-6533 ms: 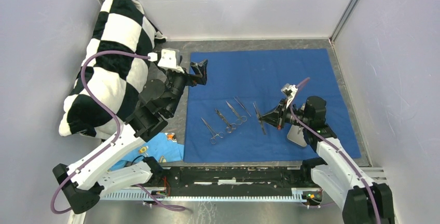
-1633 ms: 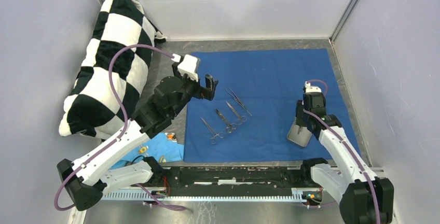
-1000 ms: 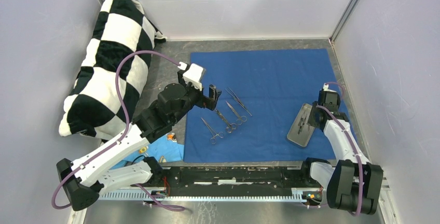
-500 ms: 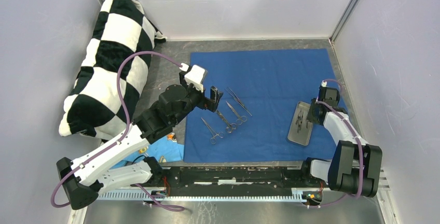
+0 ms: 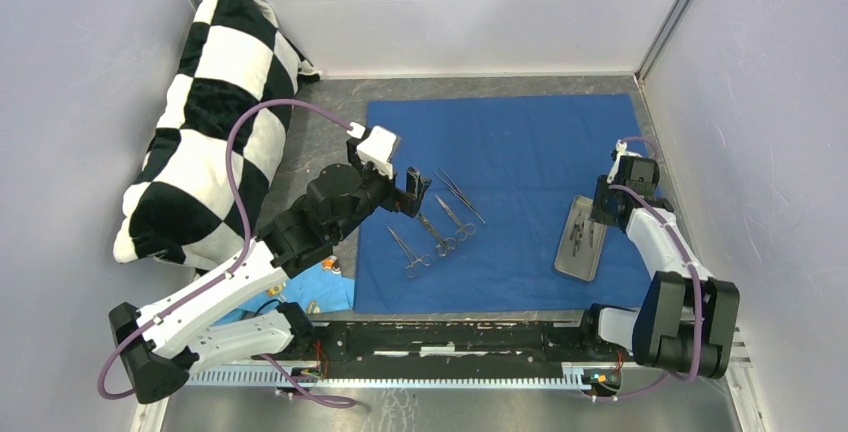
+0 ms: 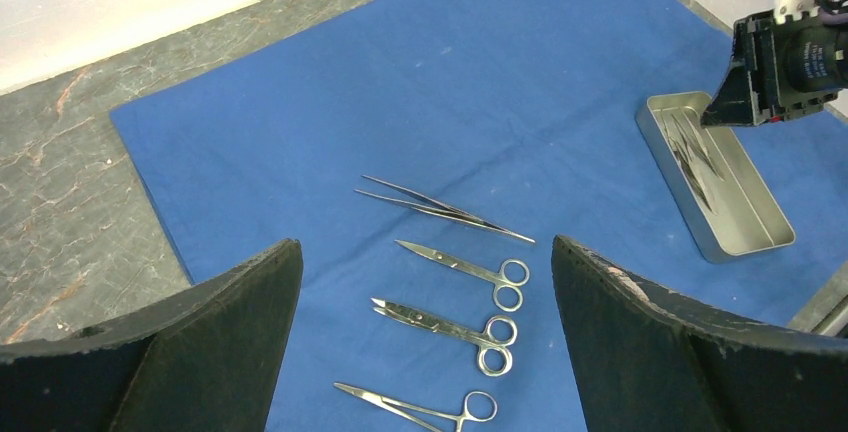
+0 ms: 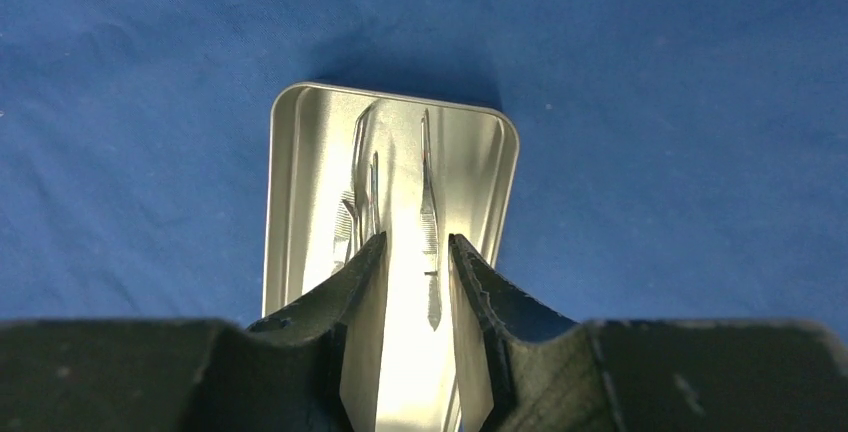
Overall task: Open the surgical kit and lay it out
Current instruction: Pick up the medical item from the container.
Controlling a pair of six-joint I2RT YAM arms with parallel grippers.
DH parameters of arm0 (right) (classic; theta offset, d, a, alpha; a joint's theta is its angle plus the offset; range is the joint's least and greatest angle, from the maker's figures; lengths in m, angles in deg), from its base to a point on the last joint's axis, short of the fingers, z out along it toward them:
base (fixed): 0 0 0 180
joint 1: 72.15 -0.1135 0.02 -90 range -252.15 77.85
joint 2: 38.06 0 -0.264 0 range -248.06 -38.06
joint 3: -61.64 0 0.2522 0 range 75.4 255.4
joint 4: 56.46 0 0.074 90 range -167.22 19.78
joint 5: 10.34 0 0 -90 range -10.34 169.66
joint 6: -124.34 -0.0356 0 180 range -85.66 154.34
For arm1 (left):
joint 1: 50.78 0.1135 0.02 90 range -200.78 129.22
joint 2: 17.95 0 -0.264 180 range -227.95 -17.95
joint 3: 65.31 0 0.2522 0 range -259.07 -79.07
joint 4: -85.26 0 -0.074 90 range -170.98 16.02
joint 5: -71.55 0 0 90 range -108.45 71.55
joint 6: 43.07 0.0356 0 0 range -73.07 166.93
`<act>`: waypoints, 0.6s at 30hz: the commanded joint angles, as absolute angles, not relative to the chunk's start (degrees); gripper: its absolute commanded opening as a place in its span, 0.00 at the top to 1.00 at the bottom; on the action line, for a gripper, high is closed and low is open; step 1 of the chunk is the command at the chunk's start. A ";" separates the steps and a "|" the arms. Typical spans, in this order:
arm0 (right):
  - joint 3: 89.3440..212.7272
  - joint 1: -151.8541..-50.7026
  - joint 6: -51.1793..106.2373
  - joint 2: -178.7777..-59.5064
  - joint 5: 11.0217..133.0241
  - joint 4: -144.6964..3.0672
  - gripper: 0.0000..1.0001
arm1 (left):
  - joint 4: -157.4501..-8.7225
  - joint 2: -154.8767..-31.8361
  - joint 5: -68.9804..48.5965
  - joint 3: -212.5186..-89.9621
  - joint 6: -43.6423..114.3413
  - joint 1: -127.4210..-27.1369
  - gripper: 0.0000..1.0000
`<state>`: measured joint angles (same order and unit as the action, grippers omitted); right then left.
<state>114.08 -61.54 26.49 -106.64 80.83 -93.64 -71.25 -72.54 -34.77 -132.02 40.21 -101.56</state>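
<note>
My left gripper (image 6: 425, 244) hangs spread wide over the scissors (image 6: 460, 264), probably to grab one, while my right gripper (image 7: 417, 242) sits barely parted and empty above the tray (image 7: 283, 172).

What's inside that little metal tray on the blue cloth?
Lying lengthwise in the steel tray are thin silver instruments, tweezer-like. Shiny reflections make the exact count unclear. The jaws of the right gripper cover the tray's near end, so anything lying there is hidden.

Tray (image 5: 570, 266) on wrap's (image 5: 520, 137) right side, tweezers (image 5: 461, 193) and three scissors (image 5: 437, 235) leftward, pillow (image 5: 210, 112) far left
</note>
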 commanded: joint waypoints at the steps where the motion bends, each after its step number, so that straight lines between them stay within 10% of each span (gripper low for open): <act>1: 116.00 -61.43 27.28 -109.32 77.99 -89.74 0.67 | -73.19 -72.36 -34.86 -131.98 42.68 -101.93 0.00; 18: 111.10 -61.47 25.15 -114.17 81.43 -83.67 0.83 | -73.13 -73.28 -34.71 -132.02 42.72 -101.93 0.00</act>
<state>112.09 -61.54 26.03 -114.31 80.31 -86.80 -71.25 -72.80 -34.79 -132.02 40.23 -101.65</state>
